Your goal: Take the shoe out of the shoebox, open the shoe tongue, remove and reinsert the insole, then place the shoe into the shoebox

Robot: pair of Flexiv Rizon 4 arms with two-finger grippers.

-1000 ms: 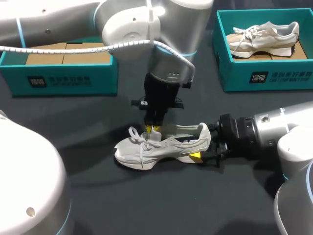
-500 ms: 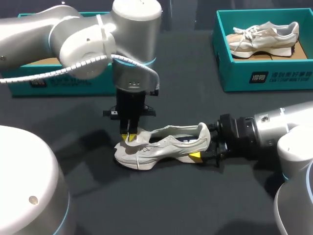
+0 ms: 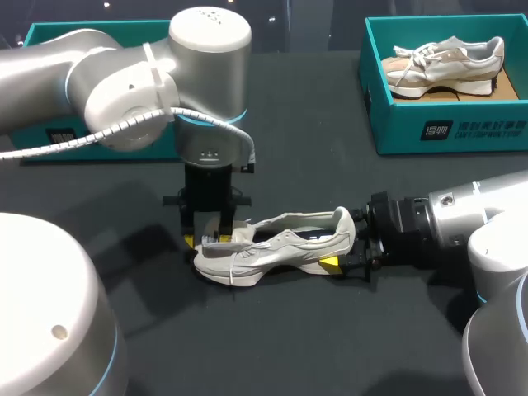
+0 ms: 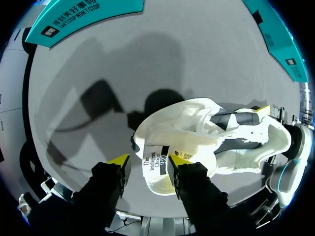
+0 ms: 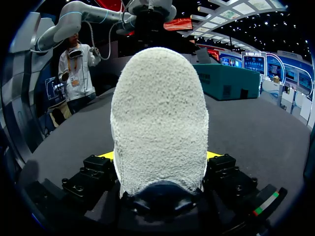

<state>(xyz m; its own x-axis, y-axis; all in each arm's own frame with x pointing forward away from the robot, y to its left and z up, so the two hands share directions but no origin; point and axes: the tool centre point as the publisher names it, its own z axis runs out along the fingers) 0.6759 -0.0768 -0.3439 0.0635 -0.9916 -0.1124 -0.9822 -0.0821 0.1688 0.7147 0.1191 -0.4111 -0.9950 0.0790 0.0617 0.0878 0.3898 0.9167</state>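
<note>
While the tongue-opening step is in hand, the pale grey knit running shoe [image 3: 276,247] lies on its sole on the dark cloth-covered table [image 3: 272,338], out of the box, with its toe toward 9 o'clock and its heel toward 3 o'clock in the head view. The right gripper [image 3: 342,247] comes in flat from 3 o'clock and is clamped on the padded heel, one yellow tip on either flank, which gives the anchor this step needs. The left gripper [image 3: 206,239] hangs upright over the toe end. Its fingers [image 4: 119,163] stand apart, and the white padded tongue with its printed label [image 4: 155,167] lies folded forward between them. The tongue rests against one pad and a sliver of table shows at the other, so it is not pinched. The mouth of the shoe looks wide and dark behind the tongue, so I judge the tongue about open. To do this well, the heel grip should hold firm and level so the shoe neither skids nor rolls. The left fingers should lift straight up without snagging the loose laces [image 3: 234,268]. If the tongue springs back, it will cover the insole, which must come out next. The teal cardboard shoebox [image 3: 388,124] sits at 1 o'clock with a second pale shoe [image 3: 445,59] in it.
</note>
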